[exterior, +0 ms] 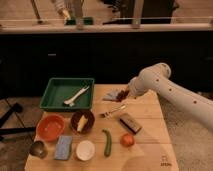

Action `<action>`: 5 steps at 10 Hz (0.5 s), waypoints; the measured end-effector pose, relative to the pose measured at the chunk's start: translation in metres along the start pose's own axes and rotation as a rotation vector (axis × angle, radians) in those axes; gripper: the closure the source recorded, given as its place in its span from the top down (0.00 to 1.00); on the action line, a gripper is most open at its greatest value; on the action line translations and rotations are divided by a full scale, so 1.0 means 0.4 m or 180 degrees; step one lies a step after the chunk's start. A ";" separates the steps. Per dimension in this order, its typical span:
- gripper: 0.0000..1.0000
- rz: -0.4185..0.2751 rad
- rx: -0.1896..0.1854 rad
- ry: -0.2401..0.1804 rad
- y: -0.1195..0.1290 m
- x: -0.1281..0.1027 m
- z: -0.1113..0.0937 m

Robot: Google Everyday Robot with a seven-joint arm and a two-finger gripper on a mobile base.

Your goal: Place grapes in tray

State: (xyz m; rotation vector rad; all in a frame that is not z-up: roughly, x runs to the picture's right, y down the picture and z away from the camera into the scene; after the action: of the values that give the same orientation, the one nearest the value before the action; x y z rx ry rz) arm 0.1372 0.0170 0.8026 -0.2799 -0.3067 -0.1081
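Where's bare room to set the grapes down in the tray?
The tool, shut on the grapes, hangs right of the tray. Tray floor is bare left of the white utensil. The orange bowl and dark bowl crowd the front left.
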 end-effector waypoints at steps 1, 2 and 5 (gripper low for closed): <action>0.00 -0.0067 -0.0025 -0.0033 -0.018 -0.008 0.011; 0.00 -0.0217 -0.0099 -0.0103 -0.030 -0.034 0.027; 0.00 -0.0591 -0.0309 -0.0243 -0.062 -0.125 0.077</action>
State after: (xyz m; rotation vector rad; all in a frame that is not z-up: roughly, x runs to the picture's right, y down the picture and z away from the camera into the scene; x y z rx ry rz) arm 0.0773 0.0052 0.8214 -0.3522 -0.4038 -0.2963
